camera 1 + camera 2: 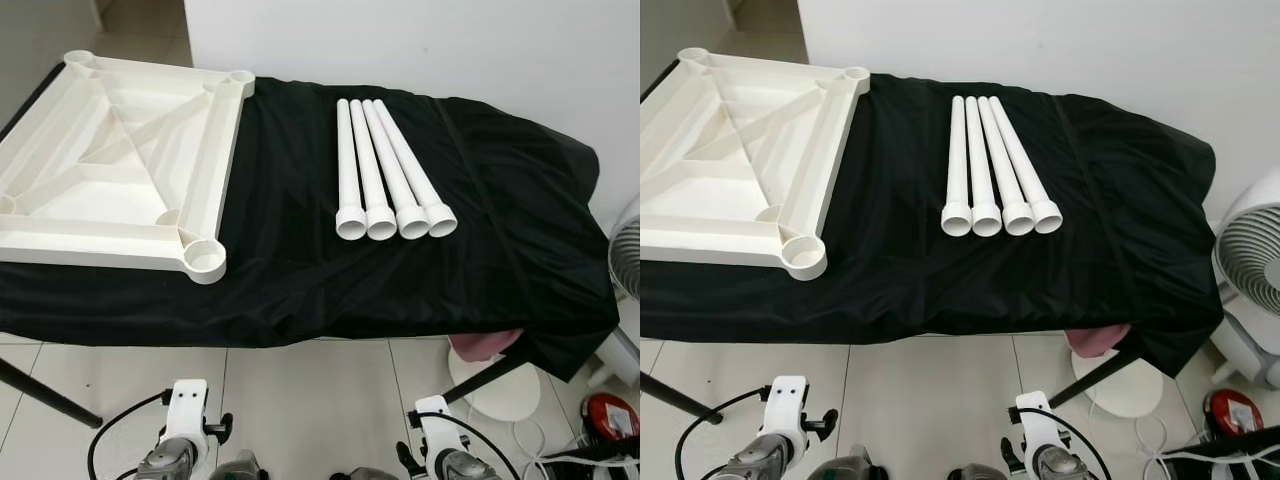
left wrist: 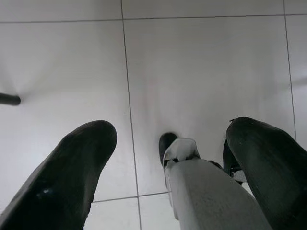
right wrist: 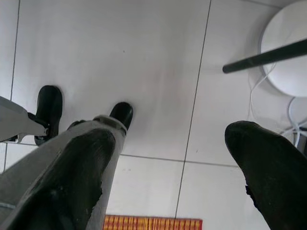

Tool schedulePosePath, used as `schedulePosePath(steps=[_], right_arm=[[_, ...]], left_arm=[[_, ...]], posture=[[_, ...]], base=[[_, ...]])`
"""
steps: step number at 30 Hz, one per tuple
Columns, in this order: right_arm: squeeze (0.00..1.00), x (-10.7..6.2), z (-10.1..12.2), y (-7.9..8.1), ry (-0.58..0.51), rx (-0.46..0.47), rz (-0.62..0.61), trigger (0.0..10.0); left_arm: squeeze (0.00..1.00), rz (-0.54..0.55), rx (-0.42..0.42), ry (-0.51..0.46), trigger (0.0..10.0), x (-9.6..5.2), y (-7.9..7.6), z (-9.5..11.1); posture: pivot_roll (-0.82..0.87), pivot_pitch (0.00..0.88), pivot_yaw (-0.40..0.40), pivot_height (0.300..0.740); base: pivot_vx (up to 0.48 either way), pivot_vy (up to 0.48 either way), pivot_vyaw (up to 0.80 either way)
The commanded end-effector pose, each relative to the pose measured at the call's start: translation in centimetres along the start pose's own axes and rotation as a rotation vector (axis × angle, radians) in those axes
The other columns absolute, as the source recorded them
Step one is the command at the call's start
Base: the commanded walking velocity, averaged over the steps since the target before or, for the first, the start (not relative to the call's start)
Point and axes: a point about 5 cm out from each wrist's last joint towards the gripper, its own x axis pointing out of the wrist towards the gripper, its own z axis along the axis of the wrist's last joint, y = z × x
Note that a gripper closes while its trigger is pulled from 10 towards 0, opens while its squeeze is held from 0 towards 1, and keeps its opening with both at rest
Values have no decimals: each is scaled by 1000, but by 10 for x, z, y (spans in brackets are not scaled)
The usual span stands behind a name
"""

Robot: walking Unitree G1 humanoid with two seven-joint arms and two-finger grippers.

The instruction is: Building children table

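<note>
A white plastic tabletop (image 1: 213, 150) lies upside down on the left of a table draped in black cloth (image 1: 300, 280), its round corner sockets facing up. Several white tube legs (image 1: 385, 170) lie side by side on the middle of the cloth, wide ends toward me. Both arms hang low in front of the table. My left gripper (image 2: 172, 128) is open over the tiled floor, holding nothing. My right gripper (image 3: 170, 136) is likewise open above the floor tiles.
A white fan (image 1: 1250, 260) stands at the right of the table. A white round base (image 1: 500, 385), a pink item (image 1: 480, 345), a red object (image 1: 612, 415) and cables sit on the floor under the right end. A black table leg (image 1: 45, 392) slants at lower left.
</note>
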Motion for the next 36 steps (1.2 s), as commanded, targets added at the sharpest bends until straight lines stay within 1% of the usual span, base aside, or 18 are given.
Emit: schedulePosePath(steps=[1,3,5,11,15,18,22,25,27,30,31,32,34,35,36], right_arm=[[0,-1,-6,-1,22,-1,0,10000],[0,-2,-6,-1,23,0,1,10000],[0,-2,-7,0,23,-1,2,10000],[0,-1,-6,1,23,0,7,10000],[0,-1,-6,2,23,-2,11,10000],[0,-1,-6,3,21,-2,11,10000],[0,-1,-6,3,20,-2,10,10000],[0,-1,-5,2,17,-21,11,10000],[0,-1,-3,-1,8,-36,13,10000],[0,-1,-2,-1,3,-42,14,10000],[0,-1,1,-2,-11,-50,18,10000],[0,0,7,-3,-41,-66,28,10000],[0,2,20,-3,-99,-82,53,10000],[0,2,20,-3,-99,-82,53,10000],[0,2,26,-3,-127,-92,64,10000]], left_arm=[[0,-51,26,16,10000,-1,-7,-6],[0,-62,17,16,10000,-1,-8,-6],[0,-66,4,12,10000,-1,-9,-6],[0,-61,11,1,10000,0,-9,-3],[0,-47,41,-2,10000,0,-8,-1],[0,-32,9,-14,10000,1,-7,0],[0,-21,10,-23,10000,1,-7,3],[0,-16,27,-34,10000,2,-6,6],[0,-46,32,-55,10000,3,-8,11],[0,-63,33,-66,10000,3,-9,13],[0,-65,79,-64,10000,4,-9,15],[0,-92,119,-77,10000,5,-10,20],[0,-130,136,-104,10000,6,-11,29],[0,-130,136,-104,10000,6,-11,29],[0,-155,138,-128,10000,6,-12,34]], posture=[[148,0,-65,740],[149,0,-65,740],[150,0,-65,740],[154,0,-65,740],[154,0,-65,740],[153,0,-64,740],[152,0,-63,740],[144,0,-57,740],[141,0,-56,740],[139,0,-56,740],[134,0,-54,740],[128,0,-52,740],[126,0,-54,740],[126,0,-54,740],[126,0,-55,740]], base=[[0,0,0],[0,0,0],[0,-480,0],[0,-480,0],[0,-384,0],[0,0,0],[0,0,0],[0,0,0],[0,0,0],[0,0,0],[0,0,0],[0,0,0],[0,0,0],[0,0,0],[0,0,0]])
